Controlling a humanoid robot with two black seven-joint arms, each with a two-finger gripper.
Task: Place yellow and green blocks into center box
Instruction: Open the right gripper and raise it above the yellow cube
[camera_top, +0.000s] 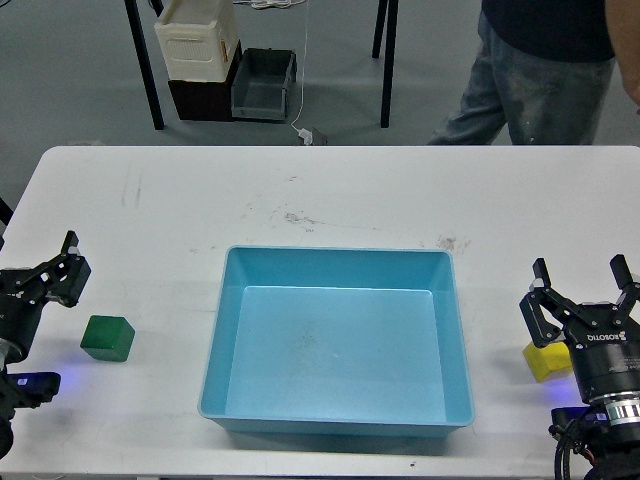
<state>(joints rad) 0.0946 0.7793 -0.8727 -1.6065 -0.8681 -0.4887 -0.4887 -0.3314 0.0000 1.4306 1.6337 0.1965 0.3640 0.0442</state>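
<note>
A broad white table with a smooth matt top filled most of the head view, its surface marked by faint grey scuffs and a few small dark smudges behind the tray. Beyond its far edge lay a grey floor, where a cream-white plastic crate sat on a dark box beside a dark grey open bin, between black table legs. A person in faded jeans stood at the upper right.

The large shallow light blue plastic tray, with sloped walls and rounded corners, sat in the middle of the table, nothing in it. The small dark green cube rested on the table left of the tray, apart from it and just right of the left gripper, whose fingers I could not tell apart. The small bright yellow cube lay right of the tray, partly hidden behind the right gripper, whose two black fingers stood spread wide, pinching nothing.
</note>
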